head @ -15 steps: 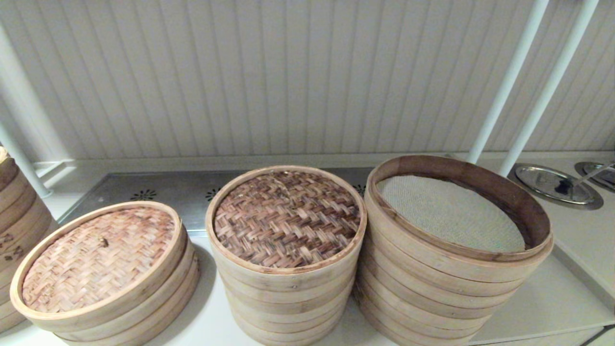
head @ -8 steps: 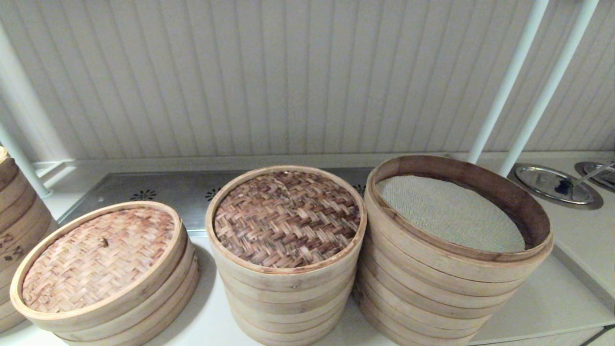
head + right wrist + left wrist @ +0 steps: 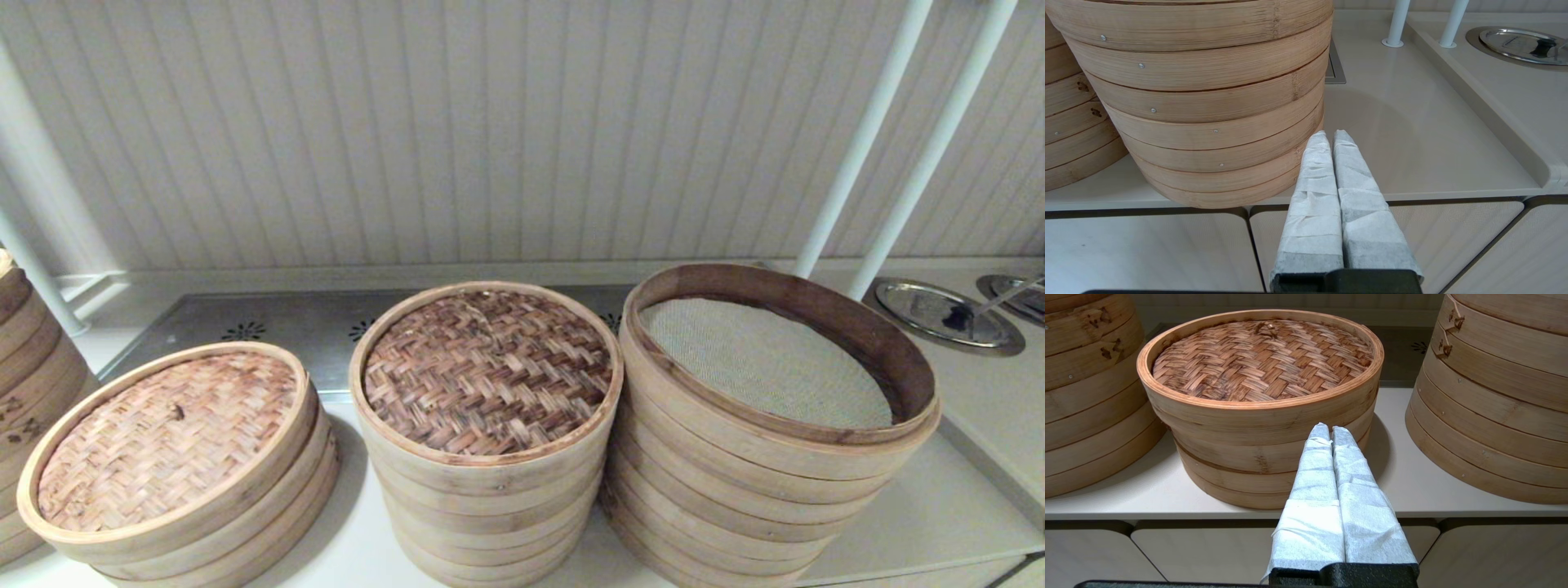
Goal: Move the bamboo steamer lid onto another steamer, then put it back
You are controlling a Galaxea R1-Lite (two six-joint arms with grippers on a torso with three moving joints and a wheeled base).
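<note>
left gripper (image 3: 1331, 428): we see it low in front of the tabletop edge, white-wrapped fingers pressed together, nothing held; tips point at the side wall of the low stack.
right gripper (image 3: 1331, 134): same pose, wrapped fingers closed flat against each other, empty; we see it in front of the tabletop edge near the base of the widest stack.
neither gripper shows in the head view.
low stack (image 3: 1257, 433): just past the left gripper, on the left of the row, topped by the pale woven lid with knob (image 3: 167, 437).
bamboo steamer lid (image 3: 488, 371): we see it seated flat on the middle stack (image 3: 490, 506), dark herringbone weave inside a pale rim.
another steamer (image 3: 759, 490): right of the middle stack, sides touching or nearly so; open on top, darker top rim, beige mesh liner (image 3: 763, 363) showing inside.
tabletop (image 3: 1412, 134): pale, carries all the stacks in a row.
far-left stack (image 3: 28, 359): partly cut off at the head view's left edge, beside the low stack.
white poles (image 3: 890, 139): two, slanting up behind the widest stack.
metal dish (image 3: 943, 314): set in the surface at far right, well apart from the steamers.
</note>
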